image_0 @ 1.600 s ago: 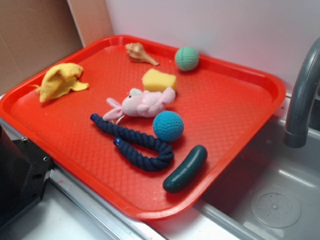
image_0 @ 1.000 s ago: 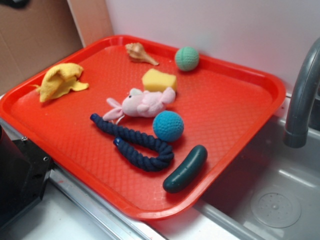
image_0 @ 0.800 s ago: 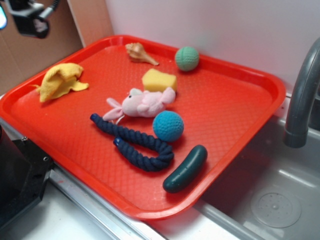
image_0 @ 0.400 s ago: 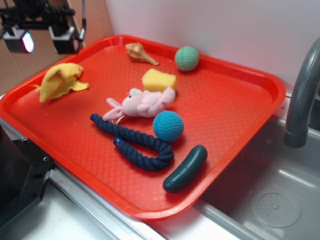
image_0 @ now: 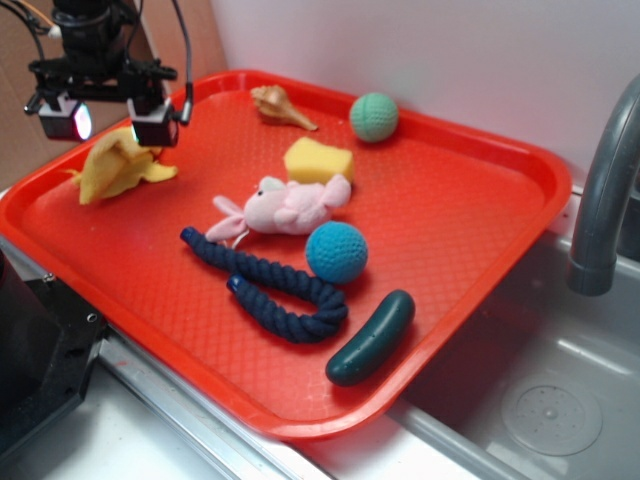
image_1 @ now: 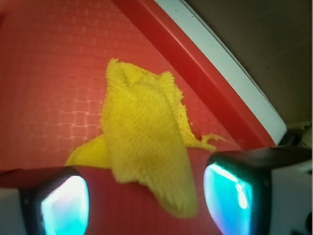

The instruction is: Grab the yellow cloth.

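Note:
The yellow cloth (image_0: 115,168) lies crumpled at the far left corner of the red tray (image_0: 480,230). My gripper (image_0: 108,122) hangs just above the cloth, open, with one finger on either side of it. In the wrist view the cloth (image_1: 144,137) fills the middle, its lower tip reaching between my two fingers; the gripper (image_1: 146,200) holds nothing.
On the tray lie a pink plush toy (image_0: 285,207), a pale yellow sponge (image_0: 318,160), a seashell (image_0: 280,106), a green ball (image_0: 374,117), a blue ball (image_0: 336,251), a navy rope (image_0: 270,285) and a dark green cucumber toy (image_0: 371,337). A grey faucet (image_0: 605,190) and sink (image_0: 550,400) are at right.
My gripper came into view at the top left and moved down and right until it hangs over the yellow cloth. Nothing on the tray has shifted.

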You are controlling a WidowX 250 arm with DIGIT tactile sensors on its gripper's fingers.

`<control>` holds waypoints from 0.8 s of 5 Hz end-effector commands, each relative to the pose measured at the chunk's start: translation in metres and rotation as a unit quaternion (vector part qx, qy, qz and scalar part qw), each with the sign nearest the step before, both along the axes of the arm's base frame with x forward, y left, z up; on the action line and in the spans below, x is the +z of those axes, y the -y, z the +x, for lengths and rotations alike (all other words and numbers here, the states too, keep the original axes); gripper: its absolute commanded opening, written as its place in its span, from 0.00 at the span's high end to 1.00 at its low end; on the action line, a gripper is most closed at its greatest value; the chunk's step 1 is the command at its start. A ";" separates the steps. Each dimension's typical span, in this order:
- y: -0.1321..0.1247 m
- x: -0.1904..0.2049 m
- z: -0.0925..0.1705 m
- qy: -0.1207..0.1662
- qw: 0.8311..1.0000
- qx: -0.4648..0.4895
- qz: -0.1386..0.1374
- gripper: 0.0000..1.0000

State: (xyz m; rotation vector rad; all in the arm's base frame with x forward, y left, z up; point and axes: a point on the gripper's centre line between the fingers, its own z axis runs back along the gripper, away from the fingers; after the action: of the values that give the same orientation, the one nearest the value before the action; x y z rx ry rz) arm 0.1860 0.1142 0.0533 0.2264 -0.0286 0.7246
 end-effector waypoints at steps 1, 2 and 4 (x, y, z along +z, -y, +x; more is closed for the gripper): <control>-0.011 -0.012 0.013 0.004 0.997 -0.071 0.014 0.00; -0.005 -0.021 0.013 -0.014 0.997 -0.074 0.011 1.00; 0.000 0.002 0.017 0.018 0.995 -0.100 -0.009 1.00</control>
State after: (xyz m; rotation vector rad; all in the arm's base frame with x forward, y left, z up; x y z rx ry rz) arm 0.1996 0.1055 0.0439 0.1777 -0.0210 0.5309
